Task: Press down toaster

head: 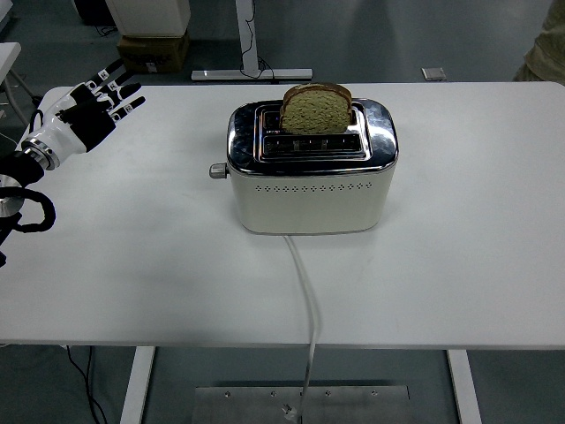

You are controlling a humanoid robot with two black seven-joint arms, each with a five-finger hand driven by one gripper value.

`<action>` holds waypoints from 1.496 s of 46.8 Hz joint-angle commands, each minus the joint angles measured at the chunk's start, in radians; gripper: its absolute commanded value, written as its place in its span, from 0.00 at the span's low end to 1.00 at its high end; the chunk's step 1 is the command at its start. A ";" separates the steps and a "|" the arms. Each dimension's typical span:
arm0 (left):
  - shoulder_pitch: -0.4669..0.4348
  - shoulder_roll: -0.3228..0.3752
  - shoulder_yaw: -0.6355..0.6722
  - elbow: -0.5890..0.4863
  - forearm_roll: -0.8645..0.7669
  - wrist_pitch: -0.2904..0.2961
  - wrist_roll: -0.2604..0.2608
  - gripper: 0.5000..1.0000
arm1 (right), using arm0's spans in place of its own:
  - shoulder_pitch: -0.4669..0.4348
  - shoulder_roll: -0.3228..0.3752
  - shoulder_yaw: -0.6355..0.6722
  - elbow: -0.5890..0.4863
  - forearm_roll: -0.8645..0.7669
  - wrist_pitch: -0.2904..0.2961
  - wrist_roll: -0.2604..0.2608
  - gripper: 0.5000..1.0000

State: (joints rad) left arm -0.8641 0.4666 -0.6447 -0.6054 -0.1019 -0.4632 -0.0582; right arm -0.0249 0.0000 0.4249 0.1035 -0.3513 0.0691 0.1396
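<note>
Cream toaster, chrome top, mid-table; bread slice standing tall in rear slot; lever up, left side.

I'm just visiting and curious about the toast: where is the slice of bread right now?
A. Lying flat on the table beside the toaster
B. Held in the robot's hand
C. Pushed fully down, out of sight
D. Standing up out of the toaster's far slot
D: the bread sticks up from the far slot of the toaster, while the left hand is open, well off to the left.
</note>
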 commanded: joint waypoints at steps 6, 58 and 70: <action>-0.003 0.023 0.002 -0.011 0.002 -0.002 0.001 1.00 | 0.000 0.000 0.000 0.001 0.000 0.000 0.000 1.00; -0.098 0.489 0.028 -0.639 0.927 -0.075 0.101 1.00 | 0.003 0.000 -0.001 0.001 -0.002 0.000 0.000 1.00; -0.108 0.488 0.080 -0.674 1.162 -0.148 0.113 1.00 | 0.007 0.000 -0.002 0.001 -0.002 0.000 0.000 1.00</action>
State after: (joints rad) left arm -0.9700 0.9572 -0.5780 -1.2766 1.0076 -0.6078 0.0556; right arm -0.0183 0.0000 0.4234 0.1041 -0.3529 0.0690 0.1395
